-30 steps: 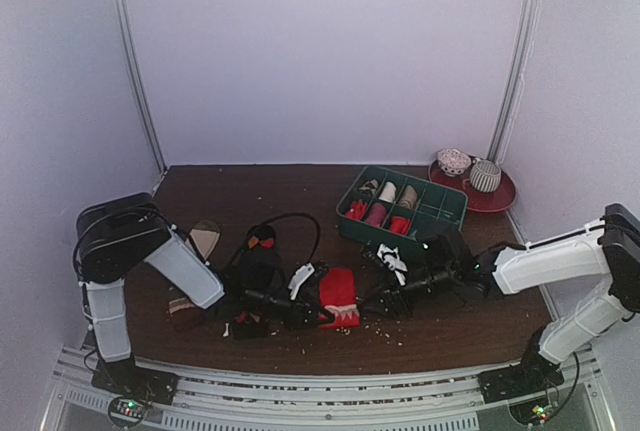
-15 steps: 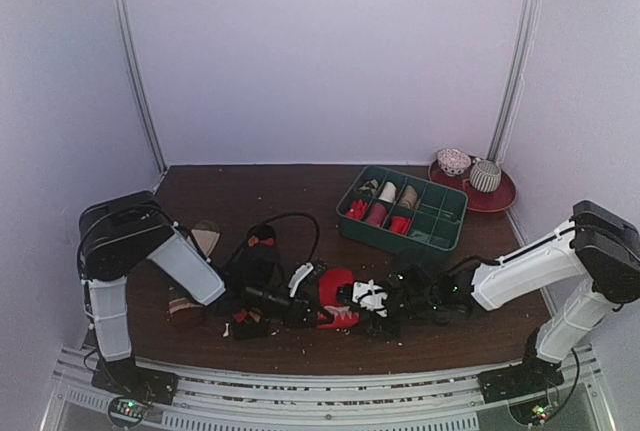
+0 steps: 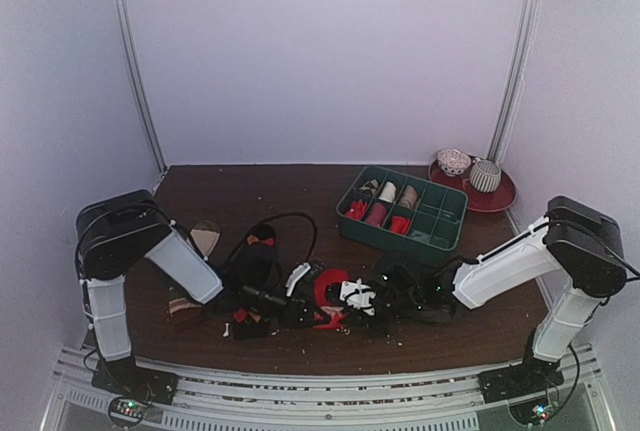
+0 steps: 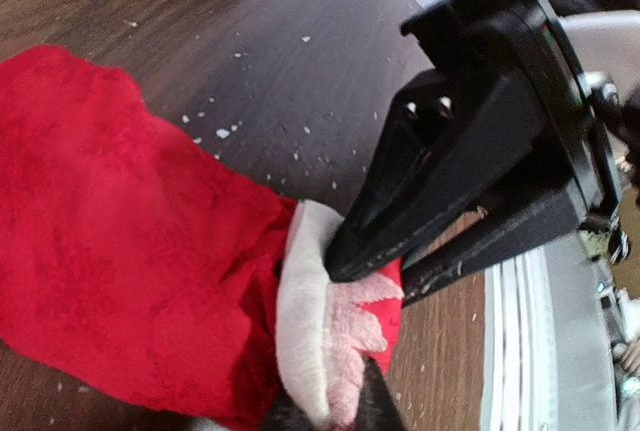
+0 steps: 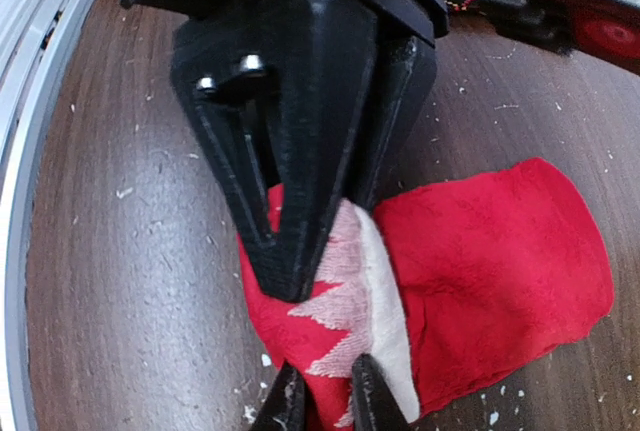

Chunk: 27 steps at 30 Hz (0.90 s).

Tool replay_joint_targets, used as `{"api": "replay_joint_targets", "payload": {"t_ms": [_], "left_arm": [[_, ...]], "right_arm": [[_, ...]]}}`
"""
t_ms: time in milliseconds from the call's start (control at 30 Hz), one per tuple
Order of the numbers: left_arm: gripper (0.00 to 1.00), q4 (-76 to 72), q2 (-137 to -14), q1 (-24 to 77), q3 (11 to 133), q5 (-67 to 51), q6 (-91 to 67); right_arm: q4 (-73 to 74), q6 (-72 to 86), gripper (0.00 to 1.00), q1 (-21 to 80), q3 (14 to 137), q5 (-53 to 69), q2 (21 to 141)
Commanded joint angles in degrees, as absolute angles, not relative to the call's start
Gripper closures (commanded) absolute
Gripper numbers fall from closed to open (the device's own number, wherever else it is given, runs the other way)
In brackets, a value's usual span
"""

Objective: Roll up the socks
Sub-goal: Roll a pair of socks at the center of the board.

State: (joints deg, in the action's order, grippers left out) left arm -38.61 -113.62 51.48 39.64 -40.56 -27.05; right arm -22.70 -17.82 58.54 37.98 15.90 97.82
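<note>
Dark, crumb-strewn worktop (image 3: pixel 300 191) is seen, with the red sock (image 4: pixel 130 251) lying at its near middle. Its beige cuff (image 5: pixel 380 291) is clamped from opposite sides by the left fingers (image 5: pixel 290 201) and the right fingers (image 4: pixel 440 201), each pair pressed together on the cloth, likely so the open end is held taut for rolling.

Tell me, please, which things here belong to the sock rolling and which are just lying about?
Job: red sock, pinched at its cuff by left gripper and right gripper; black argyle sock; green tray.
Lying about: red plate; beige item.
</note>
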Motion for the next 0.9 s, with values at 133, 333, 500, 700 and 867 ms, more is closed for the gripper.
{"api": "replay_joint_targets", "payload": {"t_ms": [133, 333, 500, 700, 867], "left_arm": [[0.68, -20.82, -101.27, 51.33, 34.22, -25.00, -16.19], [0.58, -35.93, -86.46, 51.46, 25.93, -15.62, -8.50], [0.48, -46.80, -82.42, 53.95, 21.24, -14.29, -1.79], [0.49, -50.82, -90.31, 58.92, 22.98, -16.05, 0.57], [0.49, -53.85, -95.35, 62.54, 24.15, -17.55, -1.22]], "right_arm": [[-2.51, -7.72, 0.88, 57.95, 43.60, 22.21, 102.13], [18.30, -4.98, 0.87, 56.39, 54.86, 31.91, 104.78], [25.62, -2.38, 0.87, 53.33, 60.94, 43.14, 108.05], [29.35, -0.97, 0.87, 48.27, 64.91, 51.05, 112.64], [29.96, -0.47, 0.88, 47.22, 67.00, 50.78, 116.94]]}}
